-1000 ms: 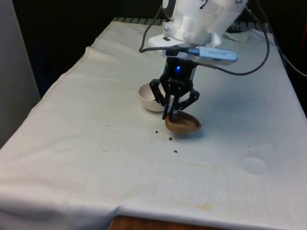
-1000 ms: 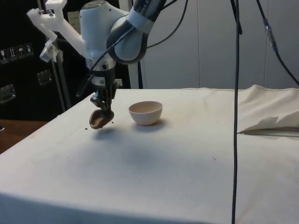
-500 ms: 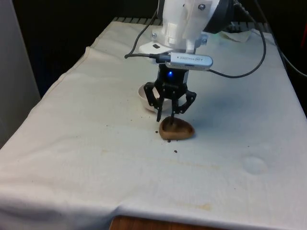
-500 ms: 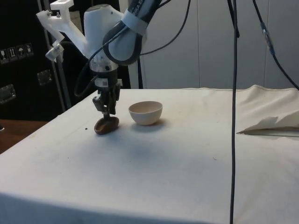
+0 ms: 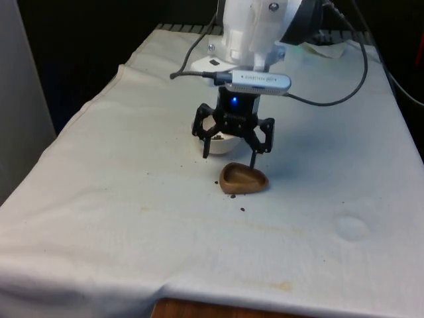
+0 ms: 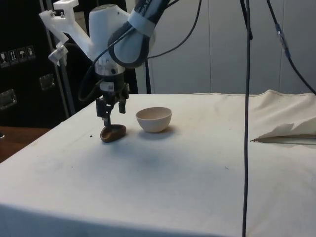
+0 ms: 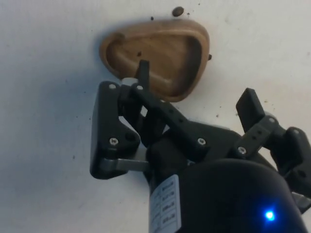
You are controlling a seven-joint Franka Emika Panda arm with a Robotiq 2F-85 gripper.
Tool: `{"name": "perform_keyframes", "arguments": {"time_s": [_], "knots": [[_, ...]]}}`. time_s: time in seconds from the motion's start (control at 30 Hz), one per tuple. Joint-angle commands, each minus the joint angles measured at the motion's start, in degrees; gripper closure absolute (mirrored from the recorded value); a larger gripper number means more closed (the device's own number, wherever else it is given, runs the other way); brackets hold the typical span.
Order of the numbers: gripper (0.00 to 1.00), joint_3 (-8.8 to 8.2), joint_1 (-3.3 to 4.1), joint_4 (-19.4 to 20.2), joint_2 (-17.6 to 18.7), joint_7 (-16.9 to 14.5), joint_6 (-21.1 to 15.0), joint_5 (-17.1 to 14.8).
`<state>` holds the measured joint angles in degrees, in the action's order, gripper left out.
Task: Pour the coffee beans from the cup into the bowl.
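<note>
Claw [image 5: 230,152] hangs low over the white cloth [image 5: 99,199], fingers spread wide apart, gripping nothing. Wooden cup [image 5: 243,179] sits upright on the cloth right under the claw, a shallow rounded-triangle dish, mouth up. In the wrist view the claw [image 7: 197,85] has one fingertip [image 7: 143,70] over the cup's [image 7: 155,56] inside and the other fingertip [image 7: 249,103] out past its rim, so the rim lies between them; whether either finger touches the wood is not clear. Inside of the cup looks bare wood with one or two dark specks, no pile of beans. White bowl [image 5: 222,140] stands just behind the claw, partly hidden by it in the front view; in the side view the bowl [image 6: 154,119] is beside the cup [image 6: 112,133], near but apart, and the claw [image 6: 112,116] is above the cup. Dark stuff shows at the bowl's rim in the front view, too small to name. Loose coffee beans [image 5: 242,209] and crumbs lie scattered on the cloth around the cup, one bean [image 7: 178,10] just outside its rim in the wrist view.
</note>
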<state>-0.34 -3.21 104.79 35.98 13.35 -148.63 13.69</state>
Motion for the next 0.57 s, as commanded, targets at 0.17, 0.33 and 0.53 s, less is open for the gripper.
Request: {"name": "perform_keyframes", "arguments": {"time_s": [0.17,0.33,0.53], "knots": [[0.0,0.34,0.11,0.9,-3.3,-0.3,2.5,-0.3],[0.0,0.29,0.34,1.1,-5.2,-0.3,4.1,-0.3],[0.0,0.0,0.74,0.7,-6.7,0.0,5.9,0.0]]}}
